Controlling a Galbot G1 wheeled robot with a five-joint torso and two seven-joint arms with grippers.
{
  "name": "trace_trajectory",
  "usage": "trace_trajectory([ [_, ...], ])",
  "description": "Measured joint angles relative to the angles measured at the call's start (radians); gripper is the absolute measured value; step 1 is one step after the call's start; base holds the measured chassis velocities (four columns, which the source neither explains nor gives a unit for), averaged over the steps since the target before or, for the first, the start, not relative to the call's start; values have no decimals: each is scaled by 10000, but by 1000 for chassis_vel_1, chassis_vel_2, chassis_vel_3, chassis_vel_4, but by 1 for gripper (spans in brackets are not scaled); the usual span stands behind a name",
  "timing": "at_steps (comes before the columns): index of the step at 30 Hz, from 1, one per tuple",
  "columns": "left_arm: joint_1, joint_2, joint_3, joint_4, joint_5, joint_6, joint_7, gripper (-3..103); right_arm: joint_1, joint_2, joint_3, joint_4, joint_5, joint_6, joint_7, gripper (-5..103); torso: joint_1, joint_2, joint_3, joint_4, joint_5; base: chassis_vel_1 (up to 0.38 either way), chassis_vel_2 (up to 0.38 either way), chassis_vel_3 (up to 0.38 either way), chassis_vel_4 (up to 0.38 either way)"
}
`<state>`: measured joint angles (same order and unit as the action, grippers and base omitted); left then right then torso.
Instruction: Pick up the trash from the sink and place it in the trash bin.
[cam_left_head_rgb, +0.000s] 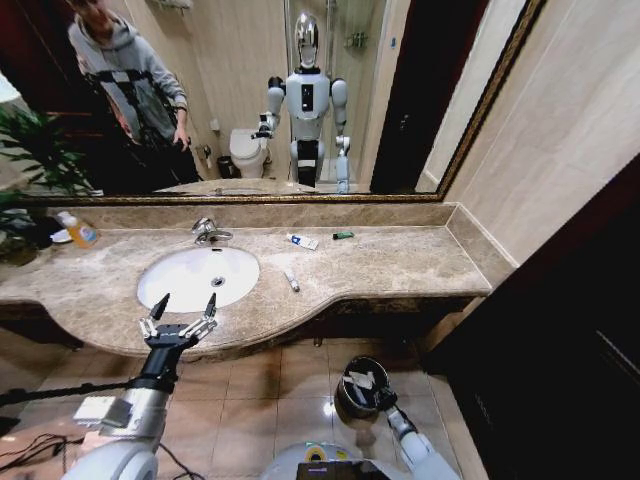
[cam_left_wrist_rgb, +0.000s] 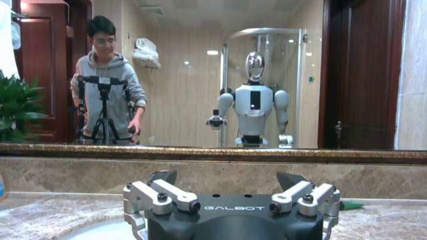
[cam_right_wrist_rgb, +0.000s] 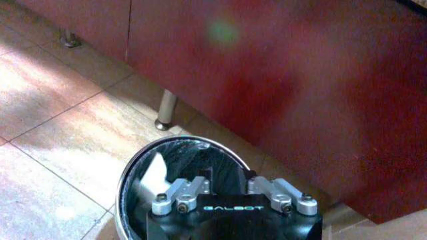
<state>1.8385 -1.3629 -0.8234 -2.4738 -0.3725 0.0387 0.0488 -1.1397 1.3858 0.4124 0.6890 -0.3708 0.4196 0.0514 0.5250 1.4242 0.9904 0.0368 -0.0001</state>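
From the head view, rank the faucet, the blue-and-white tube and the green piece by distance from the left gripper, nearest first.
From the left gripper:
1. Faucet, behind the basin.
2. Blue-and-white tube, right of the faucet.
3. Green piece, farther right, near the mirror.

We note an orange-labelled soap bottle (cam_left_head_rgb: 76, 230) at the counter's far left, beside a potted plant (cam_left_head_rgb: 28, 160). A gold-framed mirror (cam_left_head_rgb: 250, 90) spans the wall. Tiled floor (cam_left_head_rgb: 290, 375) and dark red cabinet (cam_right_wrist_rgb: 287, 85) below.
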Motion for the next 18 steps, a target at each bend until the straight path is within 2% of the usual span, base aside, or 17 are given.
trace_trajectory([
  [1, 0, 0, 0, 0, 0, 0, 0, 100, 0, 0, 0, 0, 0, 0, 0, 27, 0, 0, 0, 0, 0, 0, 0, 0, 0],
  [3, 0, 0, 0, 0, 0, 0, 0, 100, -72, 5, 17, 76, 38, -32, 12, 37, 0, 0, 0, 0, 1, 0, 0, 0, 0],
  [4, 0, 0, 0, 0, 0, 0, 0, 100, -72, 5, 17, 76, 38, -32, 12, 37, 0, 0, 0, 0, 1, 0, 0, 0, 0],
  [6, 0, 0, 0, 0, 0, 0, 0, 100, -187, 5, 33, 209, 83, -72, 19, 48, 0, 0, 0, 0, 1, 0, 0, 0, 0],
  [8, 0, -1, 0, 0, 0, 0, 0, 100, -219, 5, 37, 249, 103, -81, 25, 48, 0, 0, 0, 0, 1, 0, 0, 0, 0],
  [11, 0, 0, 0, 0, 0, 0, 0, 100, -416, 18, 100, 522, 169, -124, 63, 65, 0, 0, 0, 1, 1, 0, 0, 0, 0],
  [14, 0, 0, 0, 0, 0, 0, 0, 100, -574, 10, 132, 759, 235, -147, 45, 71, 0, 0, 0, 0, 1, 0, 0, 0, 0],
  [17, 0, 0, 0, 0, 0, 0, 0, 100, -1229, -87, 221, 1812, 697, -354, -201, 86, 0, 0, 0, 0, 0, 0, 0, 0, 0],
  [18, 0, 0, 0, 0, 0, 0, 0, 100, -1528, -109, 299, 2411, 1225, -465, -314, 91, 0, 0, 0, -2, -1, 0, 0, 0, 0],
])
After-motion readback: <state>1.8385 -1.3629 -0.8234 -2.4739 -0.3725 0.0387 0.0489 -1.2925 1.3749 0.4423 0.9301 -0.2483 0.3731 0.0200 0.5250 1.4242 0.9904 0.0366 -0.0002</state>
